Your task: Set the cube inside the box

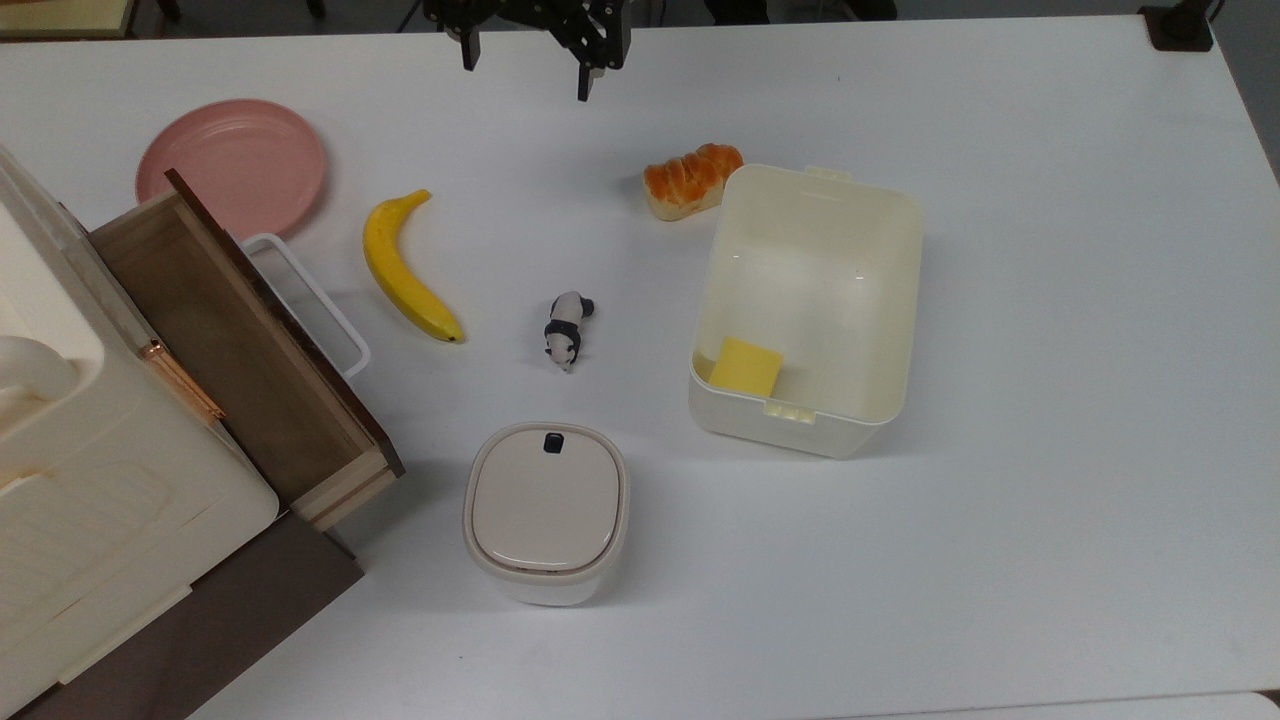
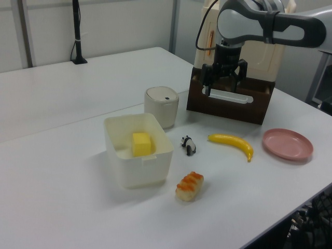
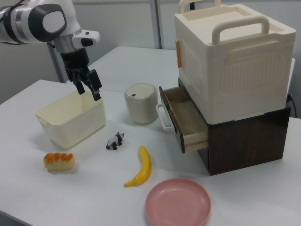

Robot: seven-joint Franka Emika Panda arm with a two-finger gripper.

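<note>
The white tabletop (image 1: 1050,300) carries everything. At the top view's left edge stands a cream case (image 3: 233,61) on a brown cabinet whose drawer (image 1: 240,350) is pulled open. The box (image 1: 905,290) sits right of centre in the top view, and the cube (image 1: 746,367) already lies inside it, on the floor in the corner nearest the lidded pot (image 1: 546,508), against the wall with the latch tab. The arm (image 2: 270,23) holds the jaws (image 1: 527,68) high above the tabletop's far edge in the top view, spread wide and empty, well apart from the box.

Judging by this, the placing is done; what remains is only to clear away. Doing that well means keeping the jaws high and away from the drawer and case.

Smaller things: a pink plate (image 1: 232,166) near the far left corner, a banana (image 1: 405,270), a bun (image 1: 692,178) just beside the box's far wall, and a toy panda (image 1: 567,328) between banana and box.

The top view shows the cube's exact corner; in the right view the box wall hides it. The right view gives the case's height and handles, and the left view shows the jaws raised in front of the drawer.
</note>
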